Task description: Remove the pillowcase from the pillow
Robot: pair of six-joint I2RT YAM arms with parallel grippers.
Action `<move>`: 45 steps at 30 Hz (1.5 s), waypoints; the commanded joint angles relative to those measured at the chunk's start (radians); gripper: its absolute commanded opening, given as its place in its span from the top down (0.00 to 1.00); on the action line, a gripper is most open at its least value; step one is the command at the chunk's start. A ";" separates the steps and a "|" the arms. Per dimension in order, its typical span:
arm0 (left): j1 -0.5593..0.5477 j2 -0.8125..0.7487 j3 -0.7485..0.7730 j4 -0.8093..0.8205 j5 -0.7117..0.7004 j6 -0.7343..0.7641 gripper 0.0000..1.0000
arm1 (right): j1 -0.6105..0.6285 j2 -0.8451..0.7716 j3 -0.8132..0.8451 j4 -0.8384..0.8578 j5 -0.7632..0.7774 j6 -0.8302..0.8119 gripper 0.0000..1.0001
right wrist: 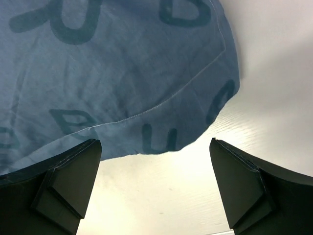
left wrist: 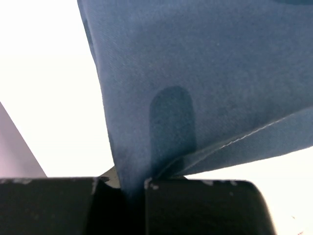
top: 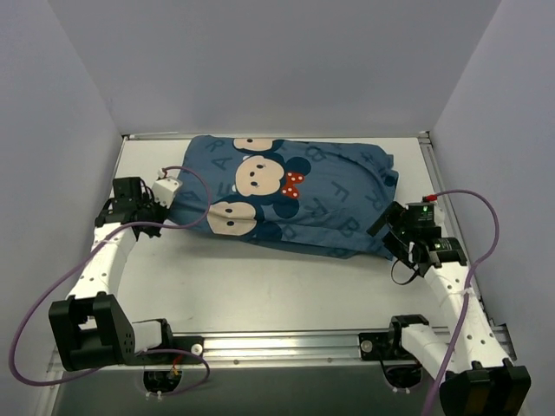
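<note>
The blue pillowcase (top: 295, 195), printed with letters and mouse heads, lies across the back half of the table and bulges with the pillow inside it; the pillow itself is hidden. My left gripper (top: 166, 211) is at the cover's left end, shut on a fold of the blue fabric (left wrist: 146, 122), which runs down between the jaws (left wrist: 132, 188). My right gripper (top: 388, 232) sits at the cover's right end, open. In the right wrist view its fingers (right wrist: 73, 181) stand wide apart with only bare table between them, and the hem of the pillowcase (right wrist: 146, 88) lies just beyond the tips.
The white table (top: 286, 290) is walled by grey panels at the back and both sides. A metal rail (top: 286, 345) runs along the near edge between the arm bases. Purple cables (top: 35, 303) loop beside each arm.
</note>
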 commanded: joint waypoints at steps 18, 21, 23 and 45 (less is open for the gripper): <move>0.010 -0.056 0.046 -0.027 0.058 -0.047 0.98 | -0.015 -0.253 -0.343 0.435 0.334 0.625 0.00; 0.010 -0.056 0.060 -0.031 0.059 -0.057 0.98 | -0.015 -0.124 -0.380 0.569 0.279 0.647 0.01; 0.010 -0.060 0.075 -0.044 0.066 -0.063 0.98 | -0.015 -0.064 -0.395 0.610 0.268 0.657 0.02; 0.010 -0.089 0.129 -0.080 0.104 -0.077 0.98 | -0.017 0.088 -0.454 0.702 0.261 0.753 0.27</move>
